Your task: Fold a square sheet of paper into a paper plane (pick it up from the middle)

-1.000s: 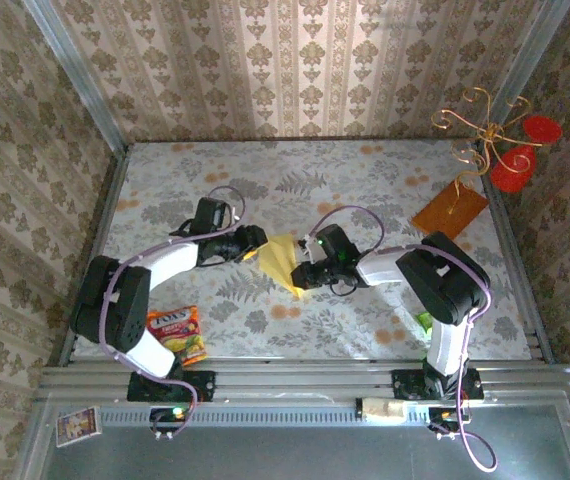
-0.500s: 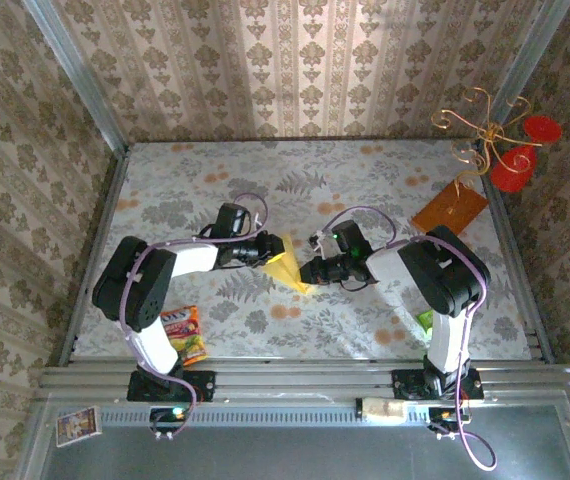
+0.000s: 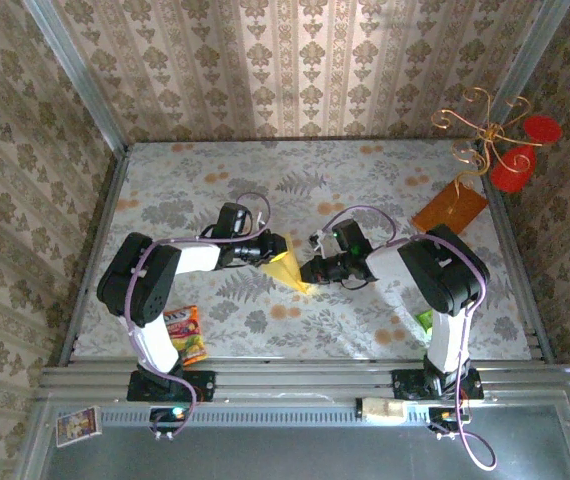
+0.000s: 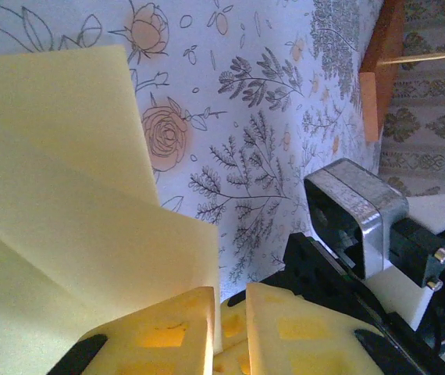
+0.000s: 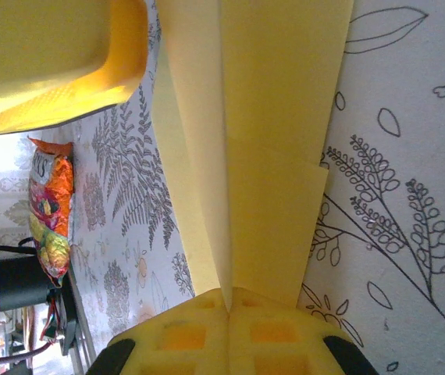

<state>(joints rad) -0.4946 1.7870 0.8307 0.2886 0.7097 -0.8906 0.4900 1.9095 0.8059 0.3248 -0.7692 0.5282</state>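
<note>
The yellow paper (image 3: 287, 268) is sitting mid-table (image 3: 365, 180), already folded into a narrow layered shape. The left fingers (image 4: 168, 336) are still part open at its edge and the right fingers (image 5: 183, 336) are pinching it. I'm guessing it's roughly halfway, wings not done yet.

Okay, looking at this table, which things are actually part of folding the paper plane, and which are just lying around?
Part of the job:
yellow paper sheet, partly folded
left gripper, still part open at its edge, and right gripper, pinching it

Just lying about:
orange-brown board
candy packet
green packet
wire ornament with red discs
small card on the front rail
</note>
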